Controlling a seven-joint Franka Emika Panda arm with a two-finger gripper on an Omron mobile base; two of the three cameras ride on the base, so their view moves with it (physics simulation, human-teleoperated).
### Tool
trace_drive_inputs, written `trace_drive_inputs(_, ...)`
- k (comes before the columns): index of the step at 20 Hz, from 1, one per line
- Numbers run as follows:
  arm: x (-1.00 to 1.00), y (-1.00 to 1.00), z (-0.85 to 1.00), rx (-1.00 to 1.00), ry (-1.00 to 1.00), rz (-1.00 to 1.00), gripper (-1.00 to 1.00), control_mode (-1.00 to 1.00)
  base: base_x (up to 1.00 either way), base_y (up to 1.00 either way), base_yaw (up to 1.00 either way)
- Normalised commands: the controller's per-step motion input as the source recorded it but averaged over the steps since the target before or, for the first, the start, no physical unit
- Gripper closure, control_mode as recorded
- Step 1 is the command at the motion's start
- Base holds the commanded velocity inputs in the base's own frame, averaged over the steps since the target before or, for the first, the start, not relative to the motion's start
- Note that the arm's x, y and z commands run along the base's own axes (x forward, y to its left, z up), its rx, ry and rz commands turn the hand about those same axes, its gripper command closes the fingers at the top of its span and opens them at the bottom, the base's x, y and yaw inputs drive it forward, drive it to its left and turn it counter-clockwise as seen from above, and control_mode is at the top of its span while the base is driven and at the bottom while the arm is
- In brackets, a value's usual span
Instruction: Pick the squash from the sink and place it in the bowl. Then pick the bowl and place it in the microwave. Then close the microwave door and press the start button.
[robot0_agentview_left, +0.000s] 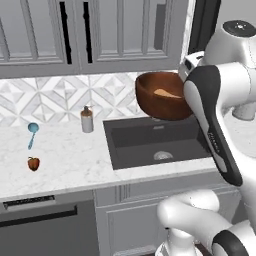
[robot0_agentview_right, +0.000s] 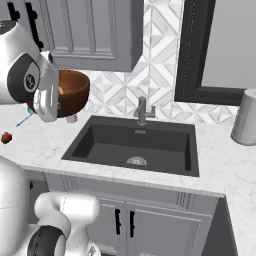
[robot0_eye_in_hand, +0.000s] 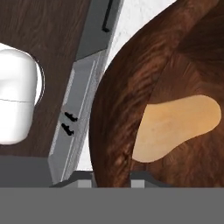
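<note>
One squash (robot0_eye_in_hand: 179, 127) inside bowl (robot0_agentview_left: 159, 96), claw-gripped above sink (robot0_agentview_left: 150, 142)

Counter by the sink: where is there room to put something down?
Bare marble lies between the soap bottle and the sink, and in front of the red pepper. More lies right of the sink, before the grey canister. It is crowded by the blue spoon and pepper.

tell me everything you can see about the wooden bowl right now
The bowl is large, round and deep, dark reddish-brown with a wood-like grain. It is lifted off the counter, above the sink's back edge, tilted slightly. The tan squash lies inside on its wall. In the hand view the gripper straddles its rim, one fingertip on each side, apparently gripping it.
</note>
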Motion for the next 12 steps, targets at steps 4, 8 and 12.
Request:
trace_drive_inputs(4, 0.0, 0.0, 0.0, 0.0, 0.0, 0.0, 1.0, 1.0, -1.0, 0.08, -0.02)
trace_drive_inputs(8, 0.0, 0.0, 0.0, 0.0, 0.0, 0.0, 1.0, 1.0, -0.83, 0.02, -0.46)
trace_drive_inputs(12, 0.0, 0.0, 0.0, 0.0, 0.0, 0.0, 1.0, 1.0, -0.55, 0.11, -0.83)
